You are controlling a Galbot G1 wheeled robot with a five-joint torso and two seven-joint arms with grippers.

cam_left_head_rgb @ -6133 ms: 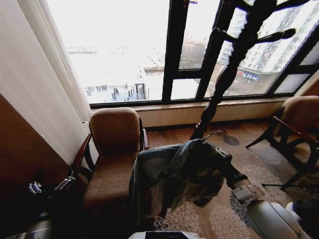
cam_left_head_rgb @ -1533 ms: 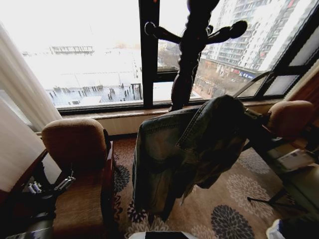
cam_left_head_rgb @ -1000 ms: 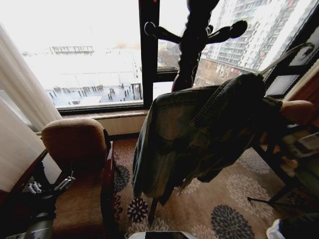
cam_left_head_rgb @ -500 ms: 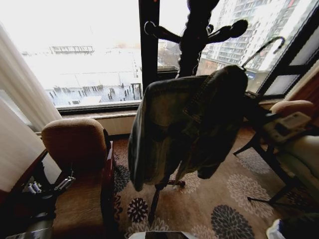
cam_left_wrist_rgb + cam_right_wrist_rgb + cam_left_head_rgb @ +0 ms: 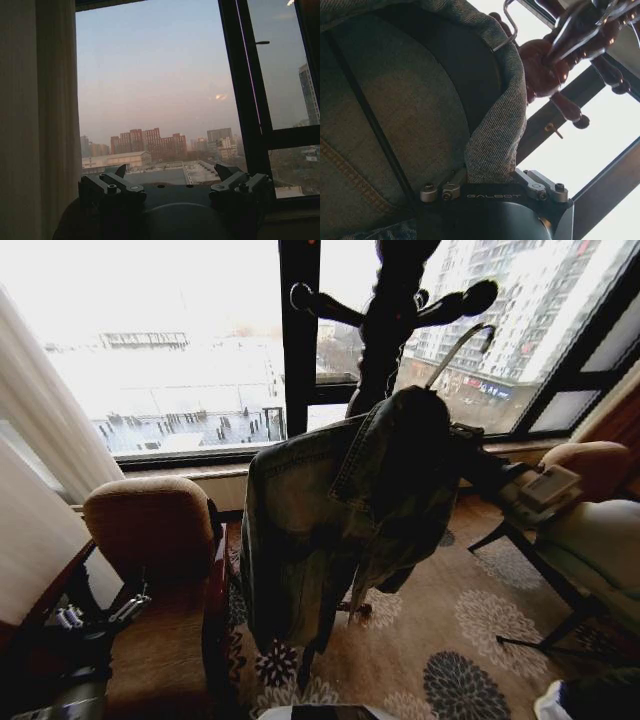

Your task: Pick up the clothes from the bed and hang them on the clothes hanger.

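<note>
The clothes, a faded denim jacket, hang on the clothes hanger, whose silver hook sticks up beside a peg of the dark wooden coat stand. My right arm reaches in from the right and holds the jacket up at the collar. Close up, my right gripper is shut on the denim collar, with the hook just short of the stand's reddish pegs. My left gripper is parked low on the left, open, facing the window. The bed is out of view.
A brown armchair stands at the left below the window, and a second chair at the right behind my arm. A pale curtain hangs at the far left. Patterned carpet lies around the stand's base.
My right arm lifted the jacket and then swung it left toward the coat stand; the hook now sits close to a peg. The left arm stayed put.
</note>
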